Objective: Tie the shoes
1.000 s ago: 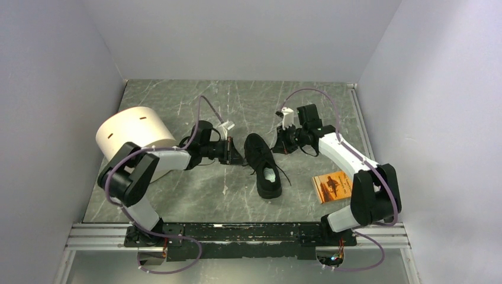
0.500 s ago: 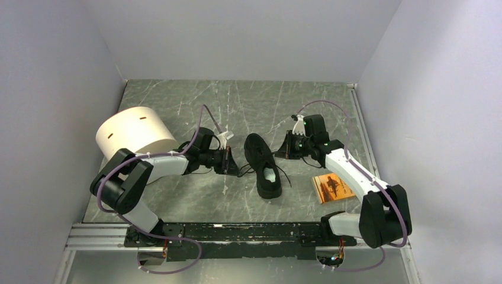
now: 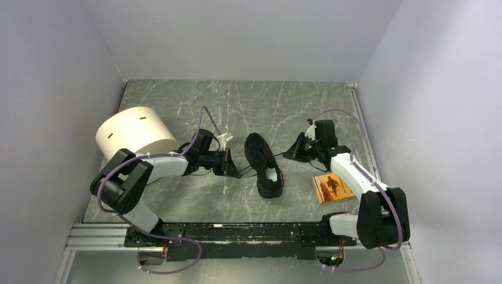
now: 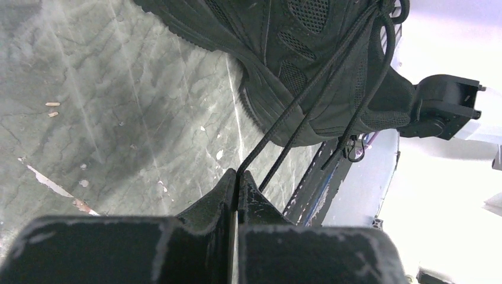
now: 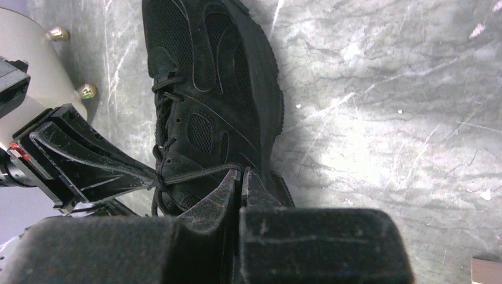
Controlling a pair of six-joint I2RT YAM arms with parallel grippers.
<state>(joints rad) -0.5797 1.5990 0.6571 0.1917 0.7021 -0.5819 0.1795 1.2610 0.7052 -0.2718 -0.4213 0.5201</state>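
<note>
Silver rail (image 3: 89, 236) at the table's near edge carries the bases of two white-and-black arms, both reaching inward over a grey-green marbled tabletop (image 3: 177, 201). Closest to the rail, on the right, an orange booklet (image 3: 332, 186) lies flat beside the right arm. Just left of it, near the middle of the table, the all-black low-top sneaker (image 3: 263, 163) sits sole down. Its heel is toward the rail, its toe points away, and its pale insole (image 3: 271, 175) shows through the opening. The left gripper (image 3: 237, 171) is low beside the shoe's left flank, jaws pressed together on a thin black lace (image 4: 308, 89). In the left wrist view that lace runs taut from the fingertips up to the shoe's lacing, and a second strand passes just right of the fingertips. A little farther from the rail, the right gripper (image 3: 286, 156) stands off the shoe's right side. Its jaws are clamped on another length of lace (image 5: 201, 173), stretched level from the lacing to the fingertips in the right wrist view. The left gripper's black fingers (image 5: 89, 160) show beyond the shoe in that same view. Farther back on the left, a cream cylinder (image 3: 133, 133) stands against the pale side wall behind the left arm.
</note>
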